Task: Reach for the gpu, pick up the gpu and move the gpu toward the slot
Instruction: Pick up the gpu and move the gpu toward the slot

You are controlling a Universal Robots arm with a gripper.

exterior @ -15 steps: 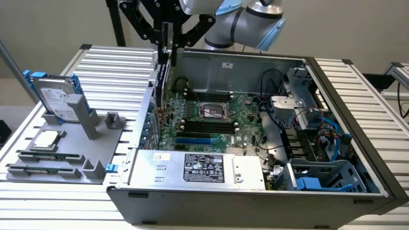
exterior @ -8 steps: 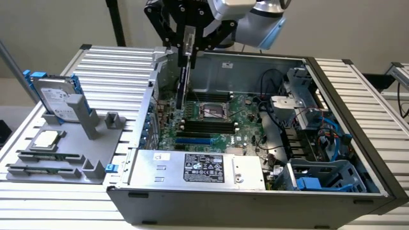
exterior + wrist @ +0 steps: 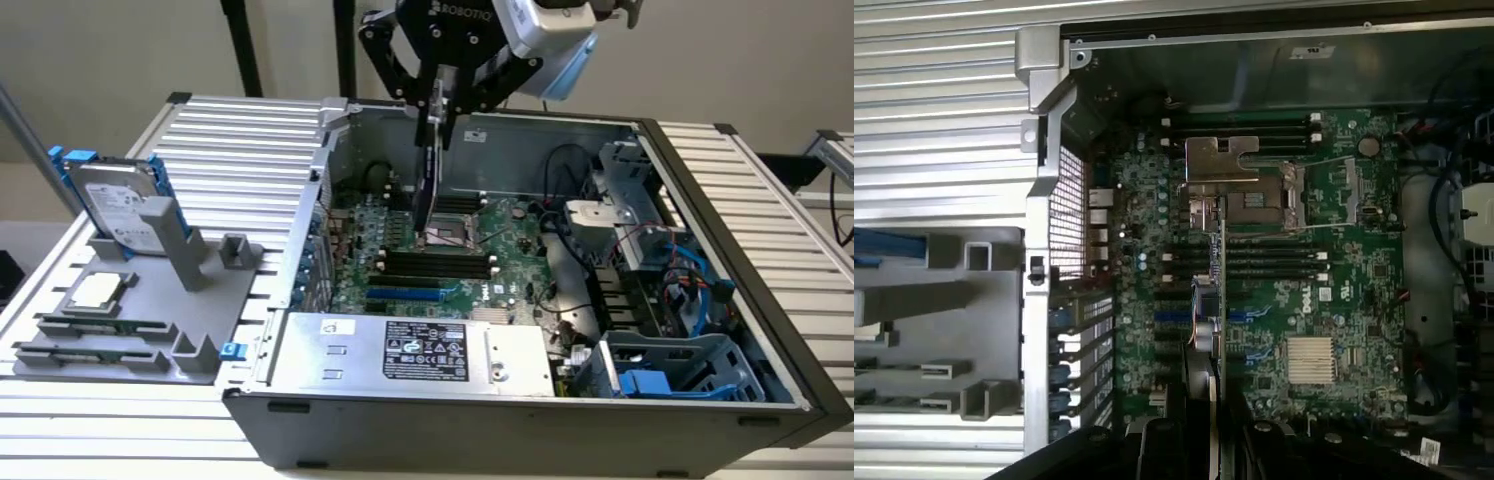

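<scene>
The gpu (image 3: 427, 190) hangs upright and edge-on inside the open computer case (image 3: 694, 300), its lower end just above the motherboard (image 3: 514, 265) near the processor socket. My gripper (image 3: 438, 108) is shut on the card's upper end, above the case's back wall. In the wrist view the gpu (image 3: 1218, 290) shows as a thin vertical edge running over the memory slots, between my dark fingers (image 3: 1259, 445). Blue expansion slots (image 3: 403, 295) lie on the board in front of the card, toward the power supply.
A grey fixture (image 3: 120, 320) at the exterior view's left holds a silver hard drive with blue rails (image 3: 118, 205), a small silver-topped chip (image 3: 96, 292) and memory sticks. A power supply (image 3: 414, 350) fills the case's front. Cables and a drive cage (image 3: 667, 370) crowd the case's right side.
</scene>
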